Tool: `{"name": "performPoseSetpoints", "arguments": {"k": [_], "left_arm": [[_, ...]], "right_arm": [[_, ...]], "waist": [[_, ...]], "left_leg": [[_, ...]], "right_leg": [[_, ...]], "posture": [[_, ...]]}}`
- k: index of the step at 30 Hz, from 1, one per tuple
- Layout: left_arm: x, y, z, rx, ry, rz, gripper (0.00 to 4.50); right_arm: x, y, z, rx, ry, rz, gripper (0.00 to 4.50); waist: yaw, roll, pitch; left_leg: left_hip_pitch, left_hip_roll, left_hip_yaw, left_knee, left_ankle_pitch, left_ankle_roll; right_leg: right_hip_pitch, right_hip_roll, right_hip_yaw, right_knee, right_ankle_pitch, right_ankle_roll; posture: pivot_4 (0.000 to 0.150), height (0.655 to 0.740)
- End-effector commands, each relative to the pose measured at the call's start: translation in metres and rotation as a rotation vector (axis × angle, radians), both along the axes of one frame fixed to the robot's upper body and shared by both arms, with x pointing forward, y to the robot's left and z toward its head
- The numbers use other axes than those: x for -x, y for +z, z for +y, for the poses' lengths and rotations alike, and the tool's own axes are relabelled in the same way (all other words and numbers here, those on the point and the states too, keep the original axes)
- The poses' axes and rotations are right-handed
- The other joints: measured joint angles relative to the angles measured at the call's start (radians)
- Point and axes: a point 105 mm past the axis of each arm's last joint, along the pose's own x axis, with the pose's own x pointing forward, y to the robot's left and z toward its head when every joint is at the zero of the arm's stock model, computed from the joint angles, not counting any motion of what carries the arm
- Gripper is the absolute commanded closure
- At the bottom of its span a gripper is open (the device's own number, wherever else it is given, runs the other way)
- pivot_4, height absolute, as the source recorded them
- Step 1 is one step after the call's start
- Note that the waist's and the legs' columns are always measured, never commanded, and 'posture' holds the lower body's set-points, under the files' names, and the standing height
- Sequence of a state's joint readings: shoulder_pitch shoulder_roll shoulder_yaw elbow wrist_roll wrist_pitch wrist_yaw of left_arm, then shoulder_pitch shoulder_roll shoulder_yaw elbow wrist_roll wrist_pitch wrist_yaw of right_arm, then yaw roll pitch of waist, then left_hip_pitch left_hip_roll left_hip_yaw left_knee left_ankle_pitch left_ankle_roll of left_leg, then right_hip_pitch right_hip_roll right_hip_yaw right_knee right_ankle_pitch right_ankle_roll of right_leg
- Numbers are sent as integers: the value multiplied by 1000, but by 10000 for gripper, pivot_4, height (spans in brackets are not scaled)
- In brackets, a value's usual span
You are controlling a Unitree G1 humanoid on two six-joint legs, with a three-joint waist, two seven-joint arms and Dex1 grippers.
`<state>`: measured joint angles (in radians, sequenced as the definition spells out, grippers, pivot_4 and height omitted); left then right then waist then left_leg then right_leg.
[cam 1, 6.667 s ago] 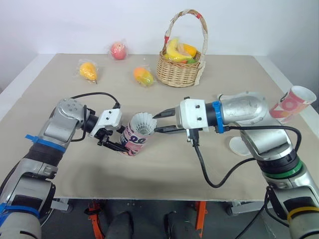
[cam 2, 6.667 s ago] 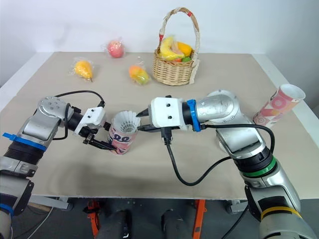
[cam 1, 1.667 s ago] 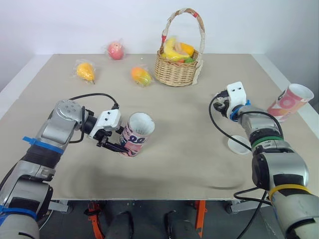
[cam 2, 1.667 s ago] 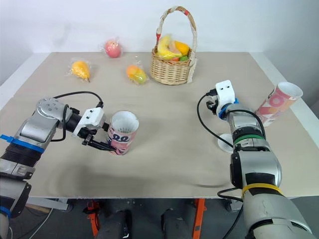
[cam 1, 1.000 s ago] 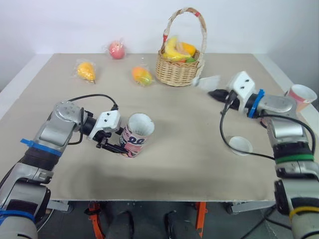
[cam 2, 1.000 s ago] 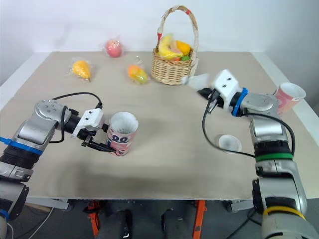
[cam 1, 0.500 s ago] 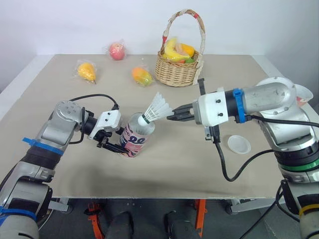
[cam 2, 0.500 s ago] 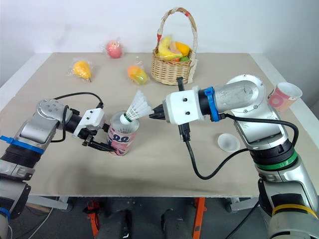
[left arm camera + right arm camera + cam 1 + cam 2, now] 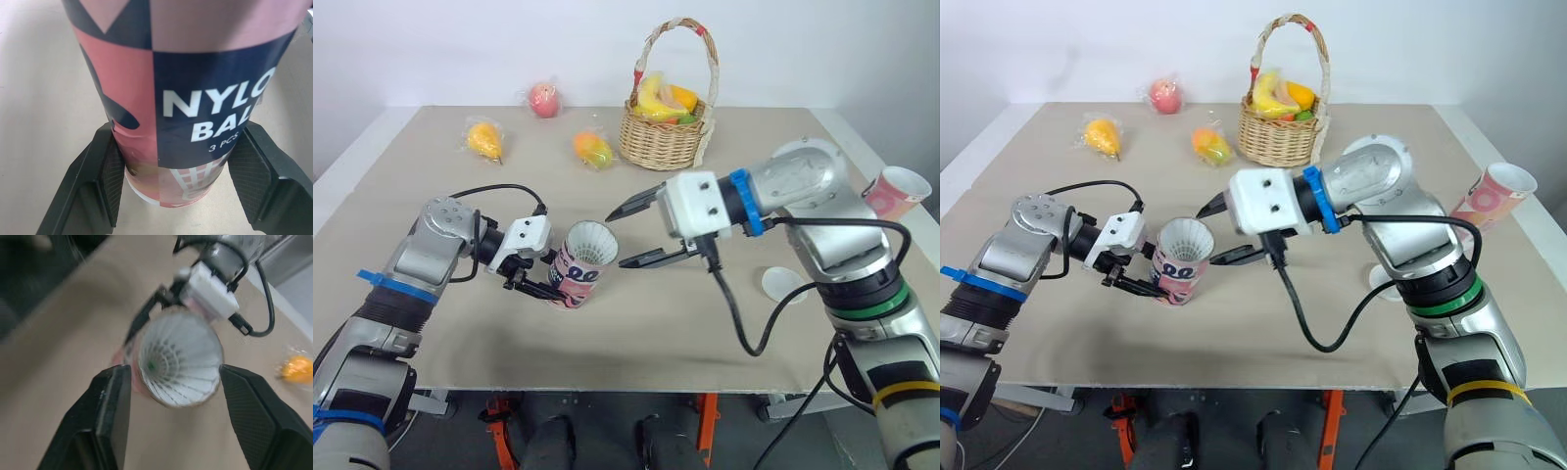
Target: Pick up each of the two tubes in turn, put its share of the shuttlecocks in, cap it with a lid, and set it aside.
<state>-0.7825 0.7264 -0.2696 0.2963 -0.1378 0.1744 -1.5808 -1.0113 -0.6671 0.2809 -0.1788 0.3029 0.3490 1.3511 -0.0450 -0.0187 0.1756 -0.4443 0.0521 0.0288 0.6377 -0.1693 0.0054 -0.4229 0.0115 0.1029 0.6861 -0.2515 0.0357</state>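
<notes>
- Step in hand, as I judge it: loading the first tube (image 9: 578, 272). My left gripper (image 9: 178, 183) is clamped around the tube's lower body, one pad on each side. It holds the tube tilted just above the table (image 9: 460, 196), with the open mouth leaning toward my right arm.
- A white shuttlecock (image 9: 178, 360) sits skirt-up in the mouth, its feathers at the rim. I cannot tell how many are stacked beneath it.
- My right gripper (image 9: 619, 239) hovers at the mouth with its fingers spread wide and nothing between them.
- Next, I think: close the right gripper at the tube's mouth. If this tube's share is in, I should go for the lid (image 9: 781, 284) lying flat near my right arm. It is thin and low, so it needs a careful pinch at the edge.
- The second tube (image 9: 897, 191) leans at the far right edge of the table, uncapped.
- Writing on the held tube, from the left wrist view: "NYLO", "BAL" and "3 PCS", white on navy, cut off at the edge.
</notes>
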Motion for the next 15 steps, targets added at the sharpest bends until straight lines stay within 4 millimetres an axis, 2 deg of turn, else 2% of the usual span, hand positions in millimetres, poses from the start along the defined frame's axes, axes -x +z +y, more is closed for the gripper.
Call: {"name": "performPoseSetpoints", "arguments": {"k": [1,2,5,10,15], "left_arm": [[-1,9,0,3,-12,-30,16869],[-2,9,-1,2,-12,-31,16869],[-3,9,-1,1,-14,-32,16869],[-3,8,-1,1,-14,-31,16869],[-3,9,-1,3,-13,-31,16869]], "right_arm": [[-7,28,5,-105,-43,53,15269],[-9,30,8,-126,-56,97,15269],[-16,22,16,-106,-91,185,23383],[-13,3,20,32,-43,178,44709],[-15,-3,39,122,13,161,44709]], "waist": [[0,0,0],[-2,0,0],[-2,0,0],[-2,0,0],[-3,0,0]], "left_leg": [[0,0,0,0,0,0],[0,0,0,0,0,0],[0,2,0,0,0,0],[0,1,-1,0,0,0],[-1,1,0,0,0,0]], "right_leg": [[0,0,0,0,0,0],[0,0,0,0,0,0],[-1,1,-2,1,0,-1],[-1,1,-3,2,-1,-2],[-2,1,-3,2,-1,-2]], "posture": [[1500,7393],[1500,7393],[1500,7393],[1500,7393],[1500,7393]]}}
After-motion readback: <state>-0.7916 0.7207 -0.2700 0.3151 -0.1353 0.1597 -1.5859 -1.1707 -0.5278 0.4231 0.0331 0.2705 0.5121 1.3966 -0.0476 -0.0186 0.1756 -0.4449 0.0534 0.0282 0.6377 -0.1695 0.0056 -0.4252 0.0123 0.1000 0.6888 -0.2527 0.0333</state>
